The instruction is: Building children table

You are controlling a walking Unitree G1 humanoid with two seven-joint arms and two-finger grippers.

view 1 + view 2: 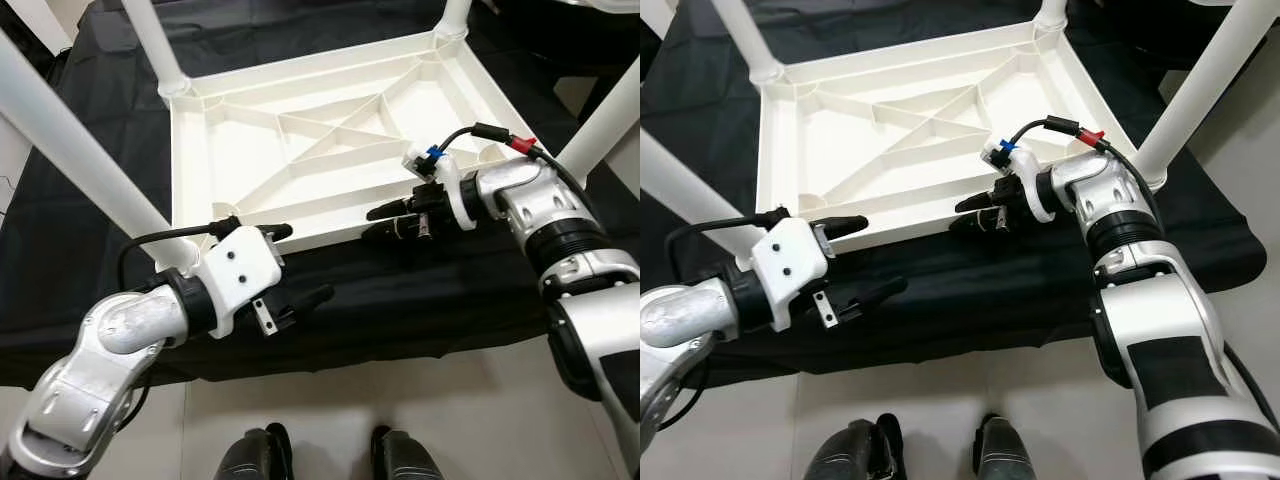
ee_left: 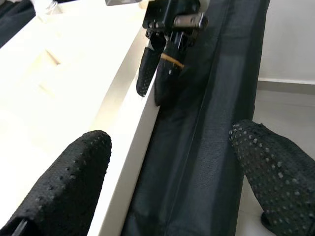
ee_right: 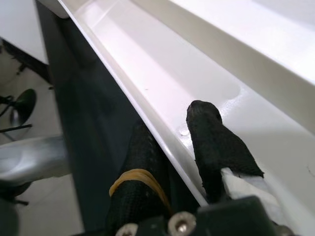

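— Where are we?
— Our left hand [image 1: 300, 265] is spread wide, straddling the near rim of the upturned white children's table [image 1: 330, 140] on the black-draped counter [image 1: 420, 290].
— And farther along?
— Our right hand [image 1: 385, 222] pinches that same rim. We judge repositioning comes next: the left should stay open.

A black cloth [image 1: 420, 300] lies spread beneath both grippers, draping over its near edge — below it, pale glossy floor tiles [image 1: 330, 400], with daylight glare.
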